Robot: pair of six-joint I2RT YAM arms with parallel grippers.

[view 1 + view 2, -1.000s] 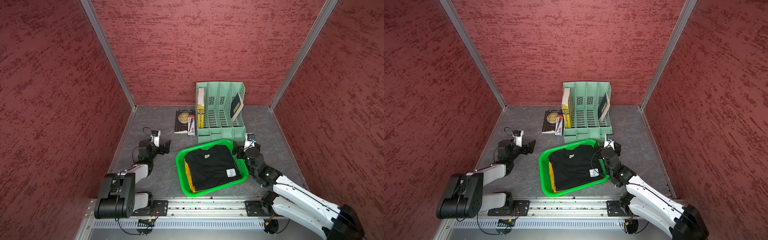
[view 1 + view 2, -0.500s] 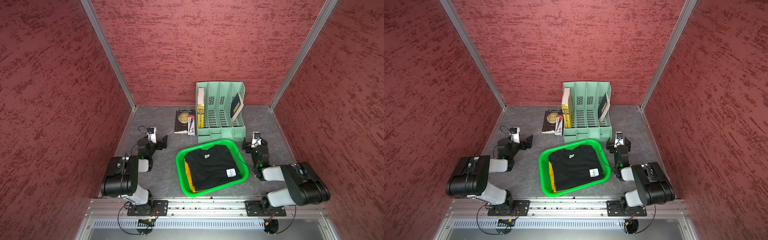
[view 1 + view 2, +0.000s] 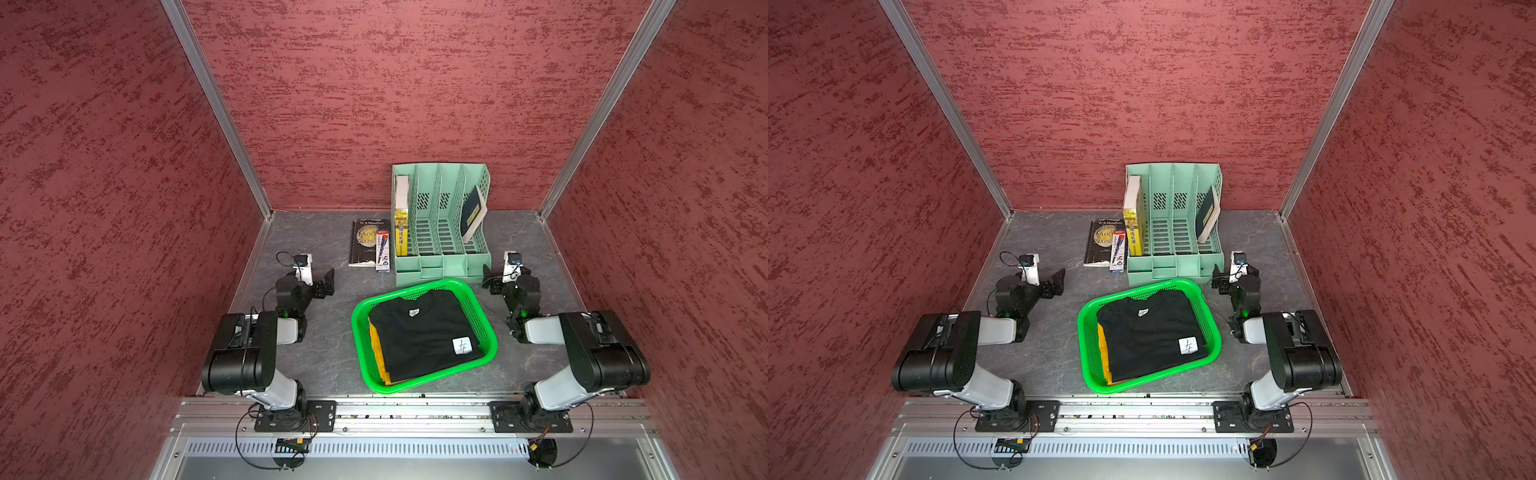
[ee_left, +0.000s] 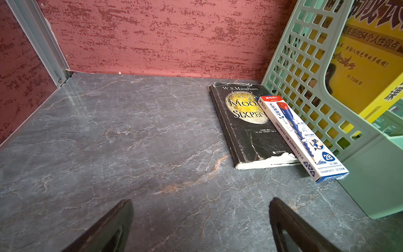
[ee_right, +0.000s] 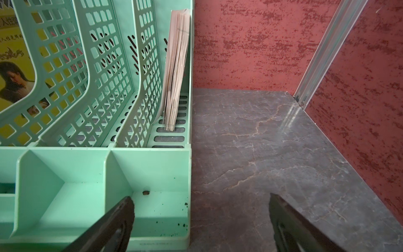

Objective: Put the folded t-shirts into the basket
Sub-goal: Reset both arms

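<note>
Already stacked: folded cotton t-shirts (image 3: pixel 424 332), black over mustard, lie inside the bright green perforated plastic basket (image 3: pixel 492 347).
Soft, light, floppy cloth, likely best pinched at a folded edge. Off the basket's far corners, left gripper (image 3: pixel 326 284) and right gripper (image 3: pixel 490 282) gape empty.

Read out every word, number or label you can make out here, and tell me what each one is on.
"W.S.Maugham": cover of the black book.
"Moo" and "Sixpen": same cover, rest hidden under the pencil box.
"2B" and "AWP30717": the pencil box.
"54": yellow book in the file organiser, among Chinese print.
White label on the black t-shirt: one handwritten mark, too small to read.
</note>
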